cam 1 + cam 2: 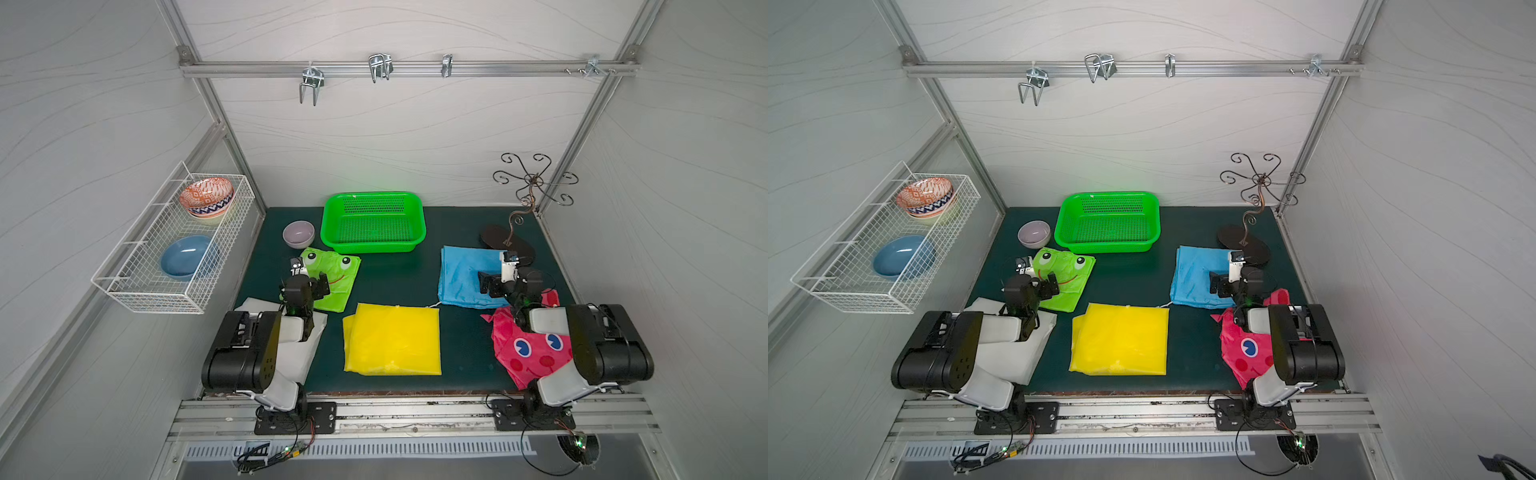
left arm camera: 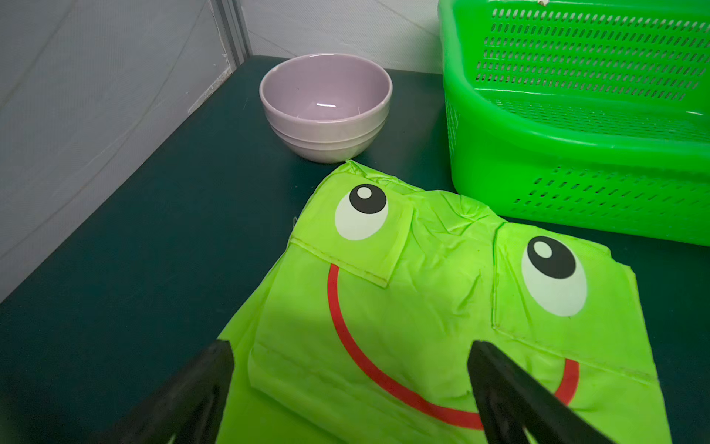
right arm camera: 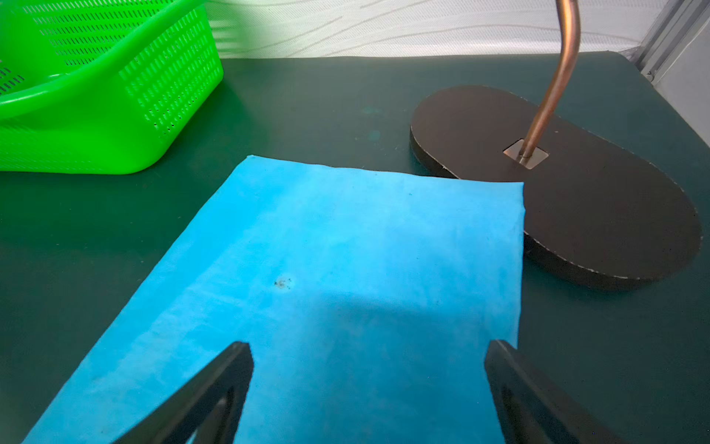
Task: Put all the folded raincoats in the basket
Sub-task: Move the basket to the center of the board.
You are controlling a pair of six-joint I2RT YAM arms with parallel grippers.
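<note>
In both top views the folded yellow raincoat (image 1: 395,338), which I take for the task's garment, lies flat at 6 o'clock on the dark green table (image 1: 395,282), with neither arm on it. The green mesh basket (image 1: 374,248) stands empty at 12 o'clock, well apart from it. The left gripper (image 1: 309,274) hovers at 9 o'clock over a frog-face cloth (image 1: 336,274). The right gripper (image 1: 496,272) hovers at 3 o'clock over a blue cloth (image 1: 457,274).

In the left wrist view the jaws are spread wide above the frog face and hold nothing. A lilac bowl (image 2: 326,107) sits just beside the basket.

In the right wrist view the jaws are equally wide and empty over the blue cloth, whose far corner lies on the dark base of a hook stand (image 3: 557,192).

The step in hand is probably the reach. Both grippers should swing in toward 6 o'clock and pinch every layer at opposite edges. Lifted level and clear of the rim, the slick fold should then not slide open.
</note>
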